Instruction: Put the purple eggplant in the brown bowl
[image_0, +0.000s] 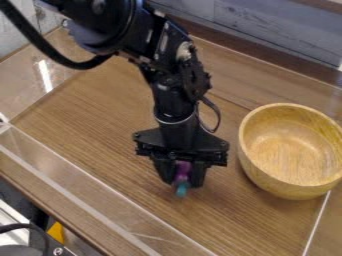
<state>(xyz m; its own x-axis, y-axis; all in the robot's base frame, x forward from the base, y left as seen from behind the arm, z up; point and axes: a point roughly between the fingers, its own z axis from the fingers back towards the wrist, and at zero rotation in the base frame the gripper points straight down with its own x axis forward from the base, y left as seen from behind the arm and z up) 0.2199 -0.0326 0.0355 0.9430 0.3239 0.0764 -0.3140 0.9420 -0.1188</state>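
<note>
A black robot arm (158, 70) reaches down from the far left of the scene to the middle of a wooden table (94, 115), its gripper (182, 176) pointing straight down at the near part of the tabletop. The purple eggplant (181, 181) sits between the two black fingers (163, 168), and only its lower part shows beneath them: a strip of glossy purple ending in a teal-green tip that points toward the near edge, at or just above the wood. The jaws stand on either side of the eggplant, close against it, but whether they are actually clamped on it cannot be told from this view. The brown bowl (290, 185) rests upright on the table to the right of the gripper, near it but apart, its round hollow showing pale wood grain. A clear plastic wall (80, 215) runs along the near edge of the table.
</note>
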